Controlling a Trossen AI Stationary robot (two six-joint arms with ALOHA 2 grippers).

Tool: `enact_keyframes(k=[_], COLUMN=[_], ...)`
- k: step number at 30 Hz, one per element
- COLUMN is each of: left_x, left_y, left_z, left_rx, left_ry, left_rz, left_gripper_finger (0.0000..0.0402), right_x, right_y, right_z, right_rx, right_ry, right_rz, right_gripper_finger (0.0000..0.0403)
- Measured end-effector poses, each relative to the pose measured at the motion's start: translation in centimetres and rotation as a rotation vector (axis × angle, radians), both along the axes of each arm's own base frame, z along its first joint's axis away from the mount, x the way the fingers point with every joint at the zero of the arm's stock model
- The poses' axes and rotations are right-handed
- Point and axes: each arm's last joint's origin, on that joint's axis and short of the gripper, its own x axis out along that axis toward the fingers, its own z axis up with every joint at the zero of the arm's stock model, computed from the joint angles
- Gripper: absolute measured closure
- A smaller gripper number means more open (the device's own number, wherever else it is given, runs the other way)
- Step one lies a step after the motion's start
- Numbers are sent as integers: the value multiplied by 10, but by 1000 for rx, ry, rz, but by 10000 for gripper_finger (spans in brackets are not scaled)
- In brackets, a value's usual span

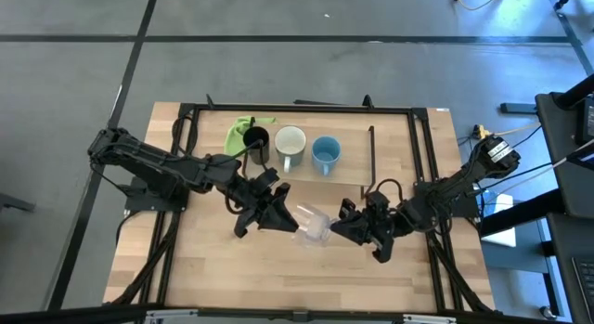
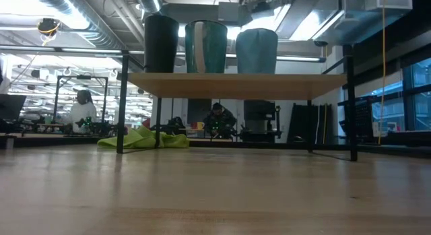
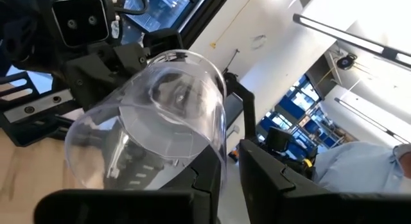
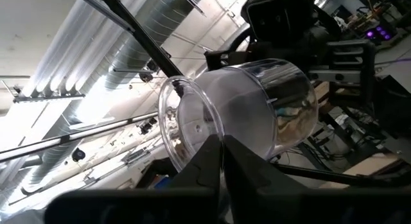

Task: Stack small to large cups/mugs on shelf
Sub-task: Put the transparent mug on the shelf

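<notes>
At the near middle of the counter [image 1: 213, 268], the clear cup [image 1: 314, 227] hangs tilted on its side between both arms. The left claw [image 1: 283, 218] pinches one side of the cup's wall with narrowly set fingers; the right claw [image 1: 345, 226] has its fingers nearly shut on the wall at the opposite end. This looks like a handover. To do it well, one claw should likely let go only once the other's grip is firm, since thin, smooth plastic may slip or flex. The cup is transparent, glossy and slightly tapered. Farther back, the shelf [image 2: 236, 83], a pale wood board on thin black legs, carries three upright vessels in a row: a matte black cup [image 1: 257, 141], a green mug with a white inside [image 1: 290, 143] and a light blue mug [image 1: 326, 153]. A crumpled green cloth [image 1: 238, 133] lies beside the black cup.
</notes>
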Motion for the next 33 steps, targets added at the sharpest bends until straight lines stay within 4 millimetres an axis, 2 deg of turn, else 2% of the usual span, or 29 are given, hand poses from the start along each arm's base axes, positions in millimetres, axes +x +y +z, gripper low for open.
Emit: enact_keyframes(k=[7,24,33], left_x=[0,0,1], left_y=[0,1,5], left_z=[0,-1,0], left_rx=[18,27,27], left_ry=[-11,-9,-10], left_rz=[0,-31,-43], left_gripper_finger=[396,400,401], right_x=[0,1,0], right_y=[0,1,3], right_z=[-1,-3,-3], right_rx=[-2,-18,28], right_ry=[8,35,41], right_rz=[-2,-1,25], right_gripper_finger=[375,373,373])
